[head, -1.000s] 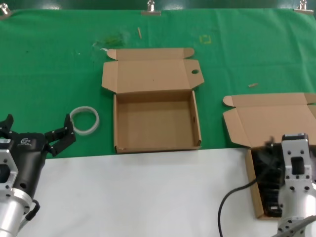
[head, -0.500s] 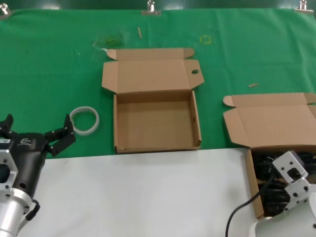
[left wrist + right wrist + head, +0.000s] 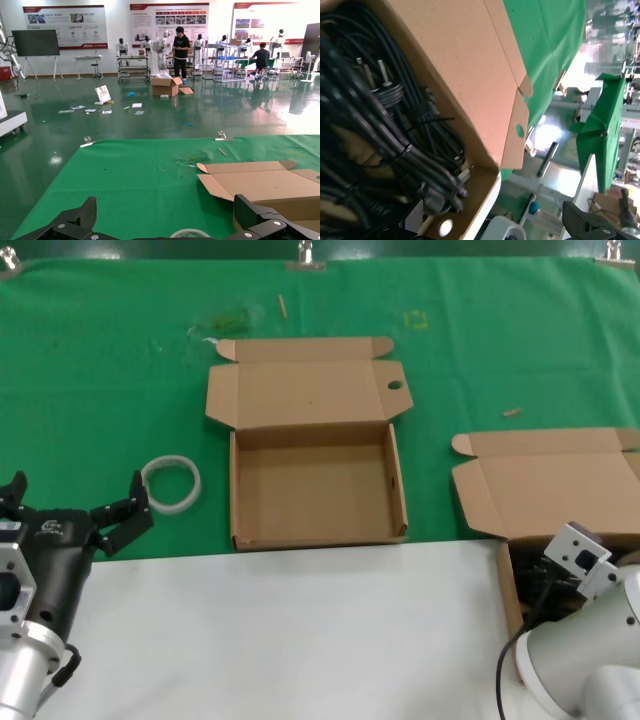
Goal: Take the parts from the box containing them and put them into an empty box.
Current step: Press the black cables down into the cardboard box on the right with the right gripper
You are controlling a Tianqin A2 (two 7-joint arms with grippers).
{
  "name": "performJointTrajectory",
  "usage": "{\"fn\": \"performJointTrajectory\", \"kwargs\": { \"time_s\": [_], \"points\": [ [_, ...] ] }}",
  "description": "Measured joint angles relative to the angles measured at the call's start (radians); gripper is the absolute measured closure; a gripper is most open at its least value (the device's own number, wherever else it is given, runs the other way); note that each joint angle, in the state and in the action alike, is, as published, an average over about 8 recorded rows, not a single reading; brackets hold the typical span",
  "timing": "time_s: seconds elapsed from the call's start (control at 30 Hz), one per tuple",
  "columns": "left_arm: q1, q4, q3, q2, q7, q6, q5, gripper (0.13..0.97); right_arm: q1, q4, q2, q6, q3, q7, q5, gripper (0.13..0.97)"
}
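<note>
The parts (image 3: pixel 395 130) are black coiled cables with plug ends, piled in the box containing them (image 3: pixel 550 485) at the right of the table, its lid folded back. My right arm (image 3: pixel 580 555) leans over that box and hides most of its inside in the head view. In the right wrist view my right gripper (image 3: pixel 500 227) is open at the box's wall (image 3: pixel 465 75), one fingertip (image 3: pixel 415 220) beside the cables and the other outside. The empty box (image 3: pixel 400 490) lies open in the middle, a round hole in its lid. My left gripper (image 3: pixel 72 502) hangs open at the lower left.
A white translucent ring (image 3: pixel 172 483) lies on the green cloth between my left gripper and the empty box; it also shows at the frame's edge (image 3: pixel 190 233) in the left wrist view. White tabletop runs along the front. Small scraps lie at the back.
My right arm has swung and tipped over the cable box, its wrist block moving down and turning. The left arm and both boxes have not moved.
</note>
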State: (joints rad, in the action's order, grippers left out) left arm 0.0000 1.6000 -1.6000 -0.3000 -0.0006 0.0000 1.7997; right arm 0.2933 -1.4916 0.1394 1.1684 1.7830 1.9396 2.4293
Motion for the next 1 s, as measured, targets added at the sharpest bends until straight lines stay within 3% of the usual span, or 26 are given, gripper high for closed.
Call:
{"fn": "performJointTrajectory", "kwargs": {
  "time_s": [0.47,1.0],
  "points": [
    [0.0,0.0,0.0,0.0,0.0,0.0,0.0,0.132,0.043,0.093,0.0,-0.105,-0.038,0.045,-0.01,0.129],
    [0.0,0.0,0.0,0.0,0.0,0.0,0.0,0.132,-0.008,-0.008,0.0,-0.063,-0.028,0.034,-0.018,0.129]
  ]
}}
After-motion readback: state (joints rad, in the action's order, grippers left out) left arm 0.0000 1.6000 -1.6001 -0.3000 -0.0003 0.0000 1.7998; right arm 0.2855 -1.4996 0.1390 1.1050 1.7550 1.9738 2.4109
